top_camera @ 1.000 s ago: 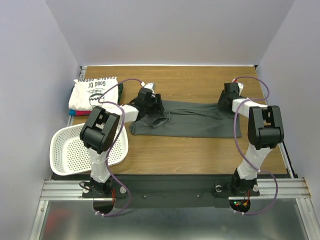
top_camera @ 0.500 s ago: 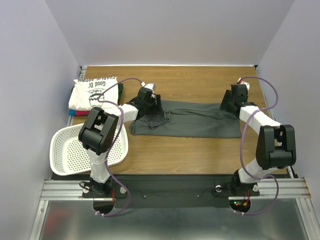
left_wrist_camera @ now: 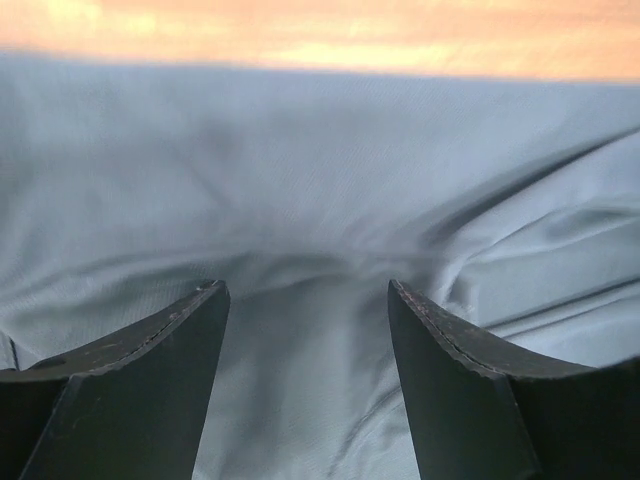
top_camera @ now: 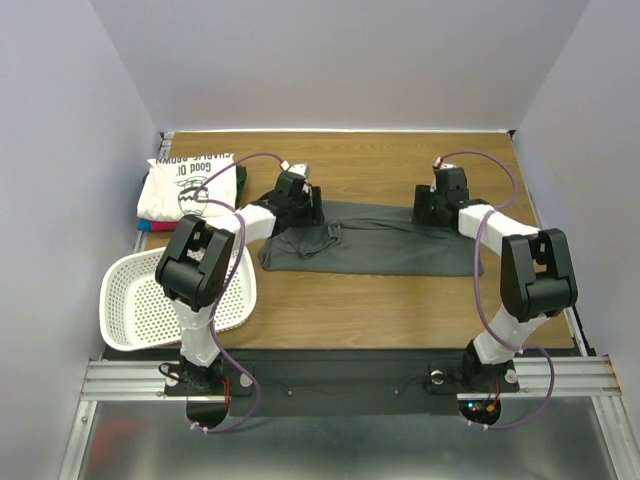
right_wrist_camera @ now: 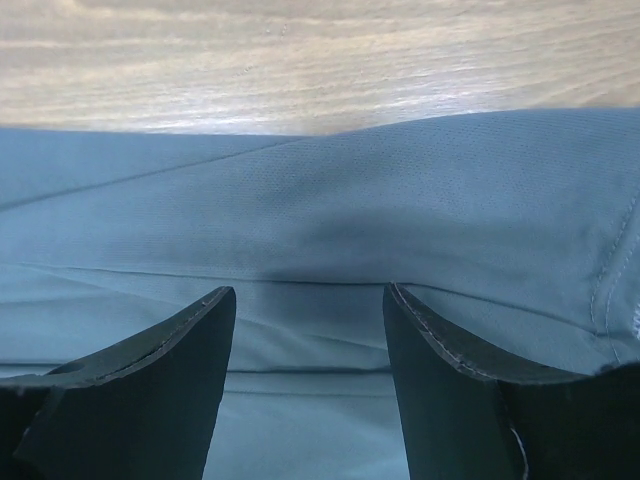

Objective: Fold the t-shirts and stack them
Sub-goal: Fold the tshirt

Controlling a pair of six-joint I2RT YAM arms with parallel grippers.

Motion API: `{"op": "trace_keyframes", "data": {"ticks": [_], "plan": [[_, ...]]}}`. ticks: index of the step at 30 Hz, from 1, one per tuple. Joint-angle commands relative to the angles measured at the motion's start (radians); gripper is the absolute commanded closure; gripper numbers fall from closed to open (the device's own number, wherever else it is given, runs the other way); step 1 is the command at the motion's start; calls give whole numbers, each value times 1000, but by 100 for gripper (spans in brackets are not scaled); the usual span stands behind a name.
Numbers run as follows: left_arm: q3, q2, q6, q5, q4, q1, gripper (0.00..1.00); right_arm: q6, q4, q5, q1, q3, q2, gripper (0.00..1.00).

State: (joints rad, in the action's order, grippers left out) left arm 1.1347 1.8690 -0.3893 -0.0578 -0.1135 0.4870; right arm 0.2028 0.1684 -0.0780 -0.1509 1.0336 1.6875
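The left fingers (left_wrist_camera: 150, 370) stand wide apart, low over the charcoal-grey t-shirt (top_camera: 380, 245), with a slight ridge of cloth between their tips and nothing pinched. The right fingers (right_wrist_camera: 150, 360) are likewise wide over the shirt's far edge, with bare worktop (right_wrist_camera: 320, 60) just beyond their tips. The shirt stretches between the two pairs. A white printed t-shirt (top_camera: 190, 185) lies well left of the left fingers.

The plain t-shirt (top_camera: 400, 245) is charcoal-grey; the printed t-shirt (top_camera: 185, 188) white with dark lettering.
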Motion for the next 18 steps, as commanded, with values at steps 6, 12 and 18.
{"op": "trace_keyframes", "data": {"ticks": [6,12,18], "plan": [[209,70,10,30,51,-27,24,49,-47,-146,7,30,12,33],[231,125,-3,16,55,-60,23,118,-21,-213,54,-35,-100,33],[182,140,-11,-14,11,-77,23,121,42,-250,131,-107,-224,32]]}}
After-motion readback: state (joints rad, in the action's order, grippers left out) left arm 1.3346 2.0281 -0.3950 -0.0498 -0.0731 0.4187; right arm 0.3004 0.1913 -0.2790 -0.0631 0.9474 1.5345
